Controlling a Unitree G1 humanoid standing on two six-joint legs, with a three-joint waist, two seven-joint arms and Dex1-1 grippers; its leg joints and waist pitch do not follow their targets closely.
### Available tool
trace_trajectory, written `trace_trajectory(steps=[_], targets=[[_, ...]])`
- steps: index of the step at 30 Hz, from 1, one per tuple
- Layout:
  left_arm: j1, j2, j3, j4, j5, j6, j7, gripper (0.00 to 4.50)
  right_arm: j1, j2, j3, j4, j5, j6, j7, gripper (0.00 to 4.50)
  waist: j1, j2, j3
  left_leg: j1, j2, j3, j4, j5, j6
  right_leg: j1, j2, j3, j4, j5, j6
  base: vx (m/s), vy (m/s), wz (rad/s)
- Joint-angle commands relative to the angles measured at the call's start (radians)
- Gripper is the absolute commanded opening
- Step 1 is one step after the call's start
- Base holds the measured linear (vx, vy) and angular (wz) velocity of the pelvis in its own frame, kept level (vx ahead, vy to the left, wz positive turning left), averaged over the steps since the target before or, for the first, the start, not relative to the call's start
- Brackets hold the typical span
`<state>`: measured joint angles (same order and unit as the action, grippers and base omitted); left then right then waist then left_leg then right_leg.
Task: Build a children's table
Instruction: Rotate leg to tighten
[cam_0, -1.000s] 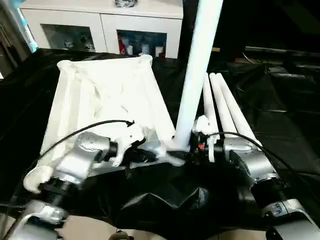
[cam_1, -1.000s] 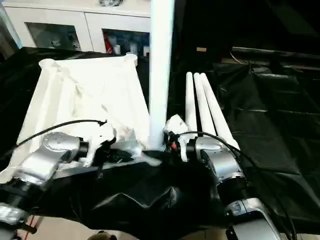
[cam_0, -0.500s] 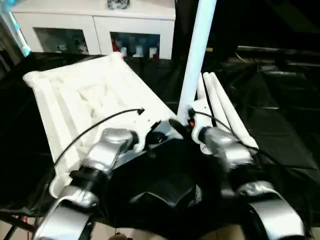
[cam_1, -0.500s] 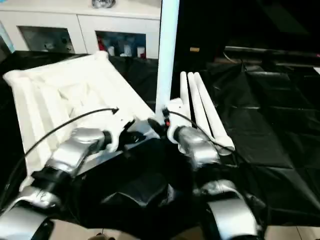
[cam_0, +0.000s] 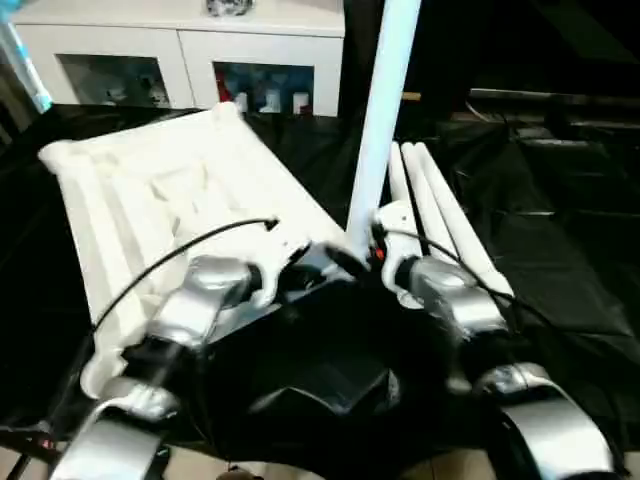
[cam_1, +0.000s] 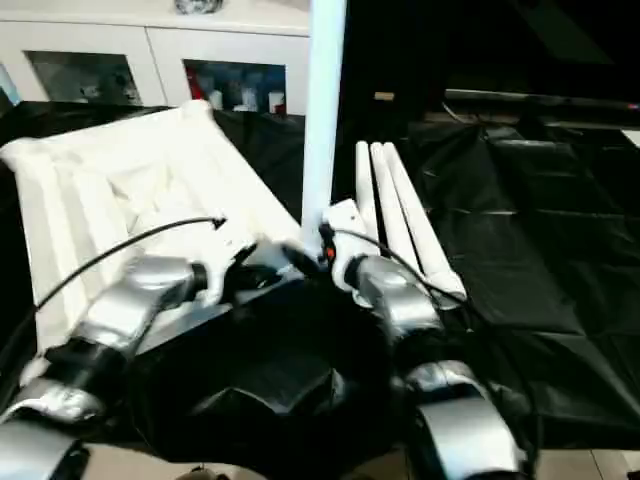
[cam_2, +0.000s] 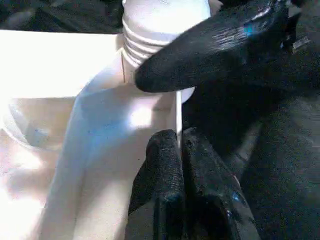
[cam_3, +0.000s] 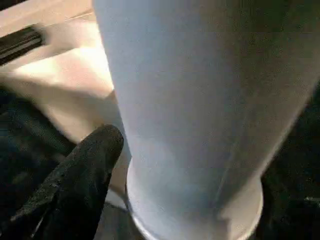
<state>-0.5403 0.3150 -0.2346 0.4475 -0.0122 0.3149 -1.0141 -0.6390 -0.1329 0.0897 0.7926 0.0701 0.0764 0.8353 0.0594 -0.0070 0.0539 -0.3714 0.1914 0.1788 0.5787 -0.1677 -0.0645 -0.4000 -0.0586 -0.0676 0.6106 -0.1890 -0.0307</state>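
Observation:
The white tabletop (cam_0: 150, 200) lies ribbed side up on the black sheet, turned at an angle. At its near right corner a white leg (cam_0: 385, 100) stands upright, its threaded end (cam_2: 150, 30) at the corner socket. My right gripper (cam_0: 365, 255) is half open around that leg low down; one of its fingers (cam_3: 85, 165) lies against the tube (cam_3: 200, 100), and a finger (cam_2: 215, 45) crosses the threads. My left gripper (cam_2: 179, 137) is shut on the tabletop's thin rim (cam_2: 100, 150) just beside that corner, also seen from above (cam_0: 320, 262).
Three spare white legs (cam_0: 440, 220) lie side by side on the black sheet just right of the upright leg. A white glass-door cabinet (cam_0: 180, 60) stands behind the tabletop. Crumpled black sheet (cam_0: 330, 380) covers the near edge between my forearms.
Over the last second the tabletop's far end swung left, so it now lies at an angle. Both grippers moved forward with the corner and the upright leg. Little changed in the last half second.

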Motion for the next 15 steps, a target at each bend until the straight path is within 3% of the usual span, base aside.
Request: trace_trajectory(steps=[1, 9, 15], targets=[[0.005, -0.012, -0.038, -0.056, -0.055, -0.033, -0.083, 0.0, 0.008, 0.004, 0.052, -0.04, 0.007, 0.001, 0.088, 3.77, 0.004, 0.004, -0.065, 0.012, 0.045, -0.012, -0.059, -0.188, 0.06, 0.054, -0.084, 0.052, -0.07, -0.145, -0.218, 0.0, 0.0, 0.0], [0.039, 0.052, -0.056, -0.099, -0.071, -0.011, -0.198, 0.0, 0.064, -0.084, 0.084, -0.143, 0.036, 0.03, 0.266, 3.77, 0.016, 0.008, -0.063, 0.016, 0.047, -0.011, -0.061, -0.216, 0.046, 0.051, -0.082, 0.052, -0.075, -0.194, -0.211, 0.0, 0.0, 0.0], [0.054, 0.067, -0.064, -0.123, -0.084, -0.003, -0.233, 0.0, 0.092, -0.09, 0.088, -0.19, 0.053, 0.062, 0.301, 3.16, 0.026, 0.008, -0.064, 0.017, 0.047, -0.012, -0.062, -0.214, 0.039, 0.049, -0.082, 0.052, -0.074, -0.19, -0.209, 0.0, 0.0, 0.0]])
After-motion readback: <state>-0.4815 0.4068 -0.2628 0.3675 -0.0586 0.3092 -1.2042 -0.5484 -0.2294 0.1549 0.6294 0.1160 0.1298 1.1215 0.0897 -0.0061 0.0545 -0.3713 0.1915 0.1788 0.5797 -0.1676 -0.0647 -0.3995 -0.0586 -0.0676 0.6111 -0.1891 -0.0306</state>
